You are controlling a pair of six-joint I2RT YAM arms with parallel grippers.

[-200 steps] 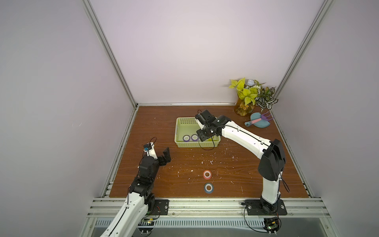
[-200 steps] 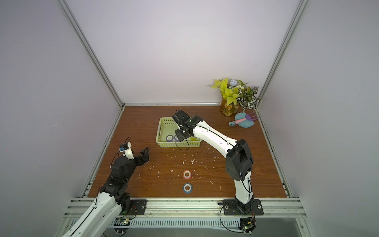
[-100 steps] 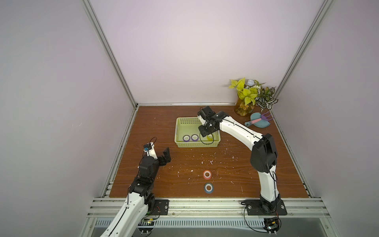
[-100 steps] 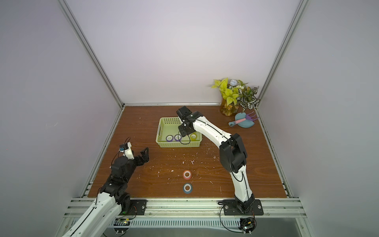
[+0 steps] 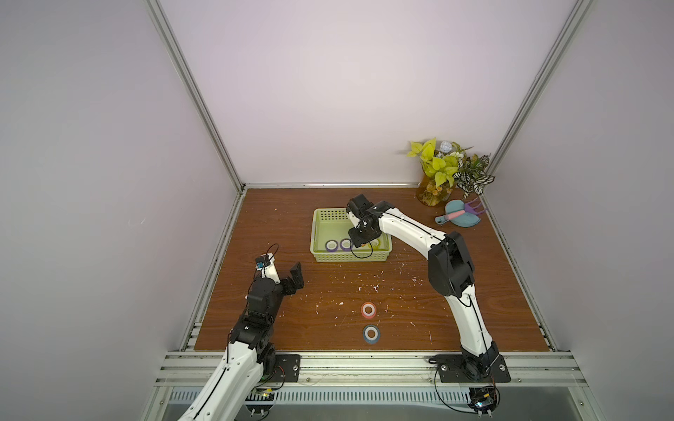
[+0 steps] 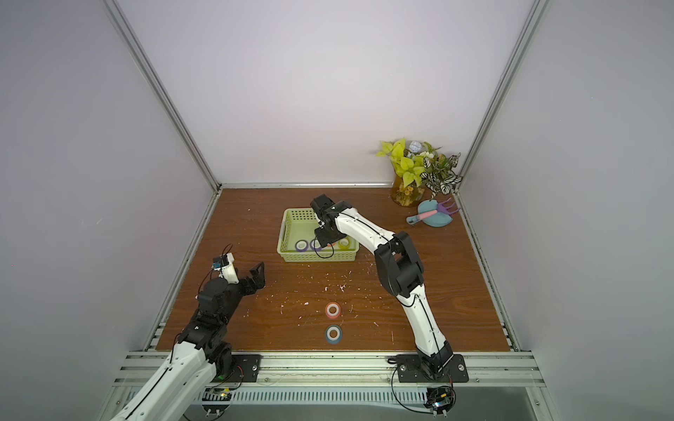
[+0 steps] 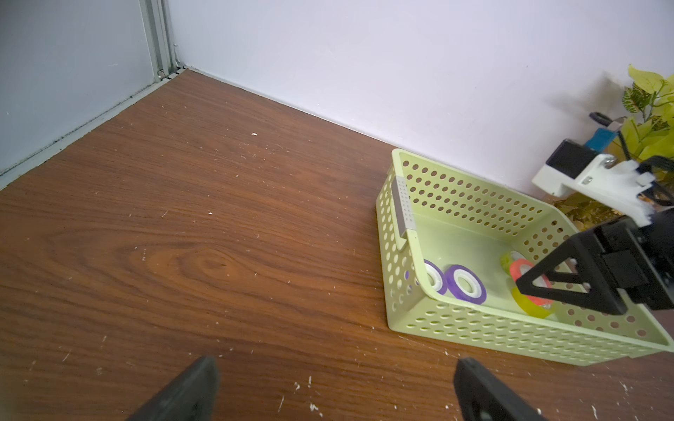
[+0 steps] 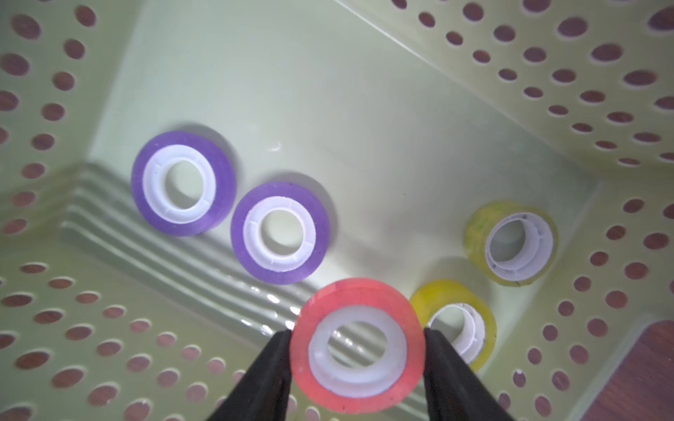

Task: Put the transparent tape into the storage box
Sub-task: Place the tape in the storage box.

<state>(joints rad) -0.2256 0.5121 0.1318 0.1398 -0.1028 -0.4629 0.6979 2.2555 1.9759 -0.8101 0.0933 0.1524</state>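
Rolls (image 8: 184, 184): storage box (image 5: 330, 215) four | table (image 5: 284, 218) two | right end effector (image 8: 357, 333) pinching fifth roll (image 8: 364, 291), maybe aloft | left end effector (image 7: 335, 361) agape, empty

- A lab robot test cell is indicated.
- A wooden tabletop (image 5: 284, 226) is enclosed by plain walls (image 5: 346, 91) and aluminium posts (image 5: 196, 93).
- A left arm (image 5: 233, 375) and right arm (image 5: 470, 320) are bolted to a metal rail (image 5: 364, 364).

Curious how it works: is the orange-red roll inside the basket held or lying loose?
Held: the right hand pinches the orange-red roll from both sides.
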